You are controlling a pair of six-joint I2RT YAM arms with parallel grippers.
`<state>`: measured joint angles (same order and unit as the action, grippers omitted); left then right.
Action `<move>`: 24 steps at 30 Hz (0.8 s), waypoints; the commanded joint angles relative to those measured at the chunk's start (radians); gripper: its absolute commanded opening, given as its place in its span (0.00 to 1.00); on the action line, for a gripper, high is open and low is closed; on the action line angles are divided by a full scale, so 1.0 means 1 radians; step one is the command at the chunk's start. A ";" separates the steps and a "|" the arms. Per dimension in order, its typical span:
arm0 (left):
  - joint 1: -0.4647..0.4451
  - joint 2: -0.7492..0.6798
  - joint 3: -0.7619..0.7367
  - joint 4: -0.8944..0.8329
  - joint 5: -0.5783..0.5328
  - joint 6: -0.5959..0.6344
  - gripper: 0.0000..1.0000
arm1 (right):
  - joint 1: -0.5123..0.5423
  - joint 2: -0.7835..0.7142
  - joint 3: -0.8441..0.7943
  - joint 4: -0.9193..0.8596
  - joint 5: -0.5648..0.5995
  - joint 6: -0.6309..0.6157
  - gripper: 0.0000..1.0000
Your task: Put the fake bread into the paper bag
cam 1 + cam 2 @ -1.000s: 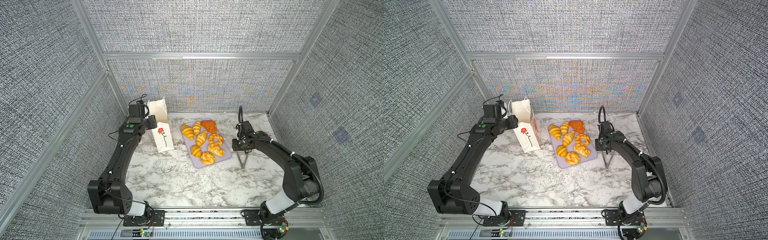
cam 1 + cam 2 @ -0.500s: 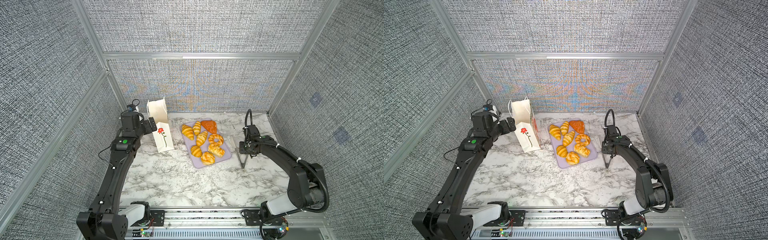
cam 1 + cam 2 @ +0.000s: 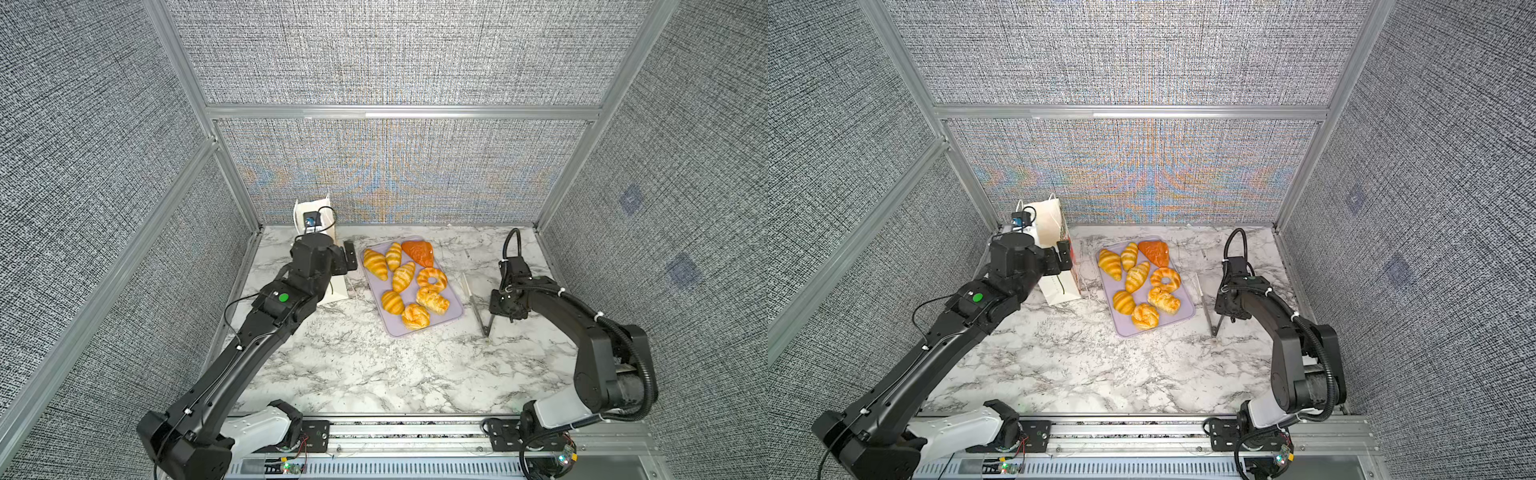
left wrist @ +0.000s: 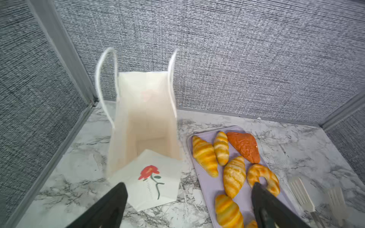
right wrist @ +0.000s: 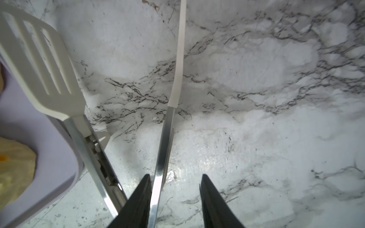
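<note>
Overhead, the paper bag [image 3: 1047, 224] stands upright in the back left corner of the marble counter [image 3: 353, 365], mouth open, cord handles up, red flower on its near face. The left arm hides much of it in both top views.

Left gripper [image 4: 188, 185]: raised over the bag's near side, between the bag and the lilac tray [image 3: 1185, 311].
- Fingers [image 4: 110, 205] spread very wide.
- Nothing is held between them, and they touch nothing that I can see.
- The left wrist view looks down into the bag's mouth [image 4: 146, 110].

Fake bread [image 3: 404, 276]: eight pieces, all on the tray just right of the bag.
- Four striped croissants, one ring, two knotted buns.
- The darker orange triangle [image 3: 419, 252] lies at the back end.

Right gripper [image 5: 174, 177]: low over the counter, just right of the tray, at a pair of metal tongs [image 3: 478, 307] with white tips.
- Fingers [image 5: 138, 201] partly apart, straddling one arm of the tongs [image 5: 164, 138].
- That arm lies against the inner face of one finger. The other finger stands clear of it with bare marble between, so it is not clamped.
- The second tong arm runs outside the fingers, its slotted white head [image 5: 39, 59] over the tray's edge [image 5: 29, 128].
</note>
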<state>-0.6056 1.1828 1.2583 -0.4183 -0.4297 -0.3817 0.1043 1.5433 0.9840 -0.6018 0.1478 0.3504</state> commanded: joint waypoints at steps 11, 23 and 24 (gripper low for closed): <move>-0.205 0.188 0.039 0.273 -0.013 0.042 0.99 | -0.014 0.111 0.005 0.035 -0.086 0.029 0.23; -0.194 0.285 0.113 0.353 0.118 0.122 0.99 | -0.058 0.020 0.101 0.032 -0.217 -0.072 0.00; -0.185 0.296 0.121 0.360 0.158 0.117 0.99 | -0.060 0.013 0.116 0.031 -0.235 -0.077 0.00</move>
<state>-0.8047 1.4582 1.3602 -0.1108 -0.3626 -0.2798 0.0505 1.5761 1.0660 -0.5716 -0.0139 0.3000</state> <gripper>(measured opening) 0.991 0.089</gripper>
